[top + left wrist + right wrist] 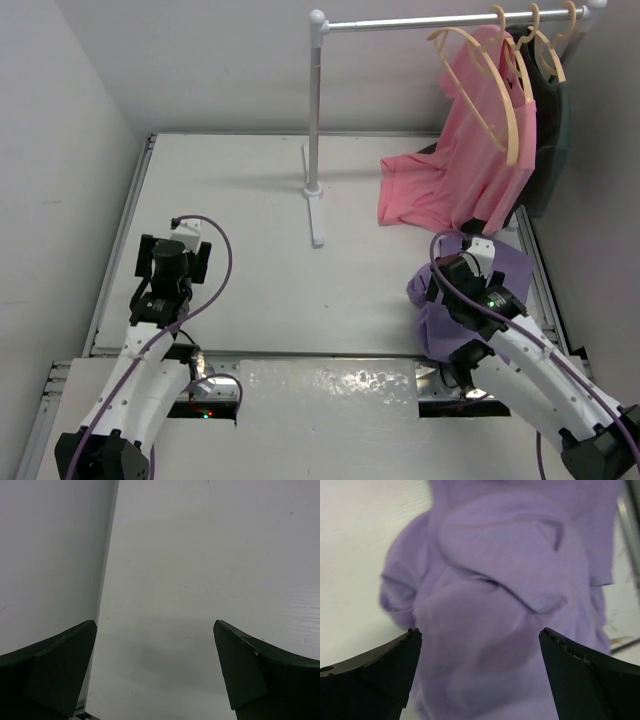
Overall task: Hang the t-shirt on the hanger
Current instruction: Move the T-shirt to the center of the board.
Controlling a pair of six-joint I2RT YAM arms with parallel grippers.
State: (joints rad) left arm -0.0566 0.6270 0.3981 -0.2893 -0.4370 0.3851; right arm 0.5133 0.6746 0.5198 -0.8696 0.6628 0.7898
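The lavender t-shirt (516, 266) lies crumpled on the table at the right, near the front edge. It fills the right wrist view (490, 575). My right gripper (458, 285) hovers just above the heap, open and empty, with its jaws wide apart over the cloth (477, 672). The bare tan hanger (514, 125) hangs by its hook from the rail at the back right, in front of the pink shirt. My left gripper (172, 262) is open and empty over bare white table at the left (155, 672).
A pink t-shirt (455, 175) hangs on its own hanger, its hem pooled on the table. A dark garment (552, 110) hangs behind it. The rack's white pole (314, 110) and foot (317, 218) stand mid-table. Walls close in on the left and right.
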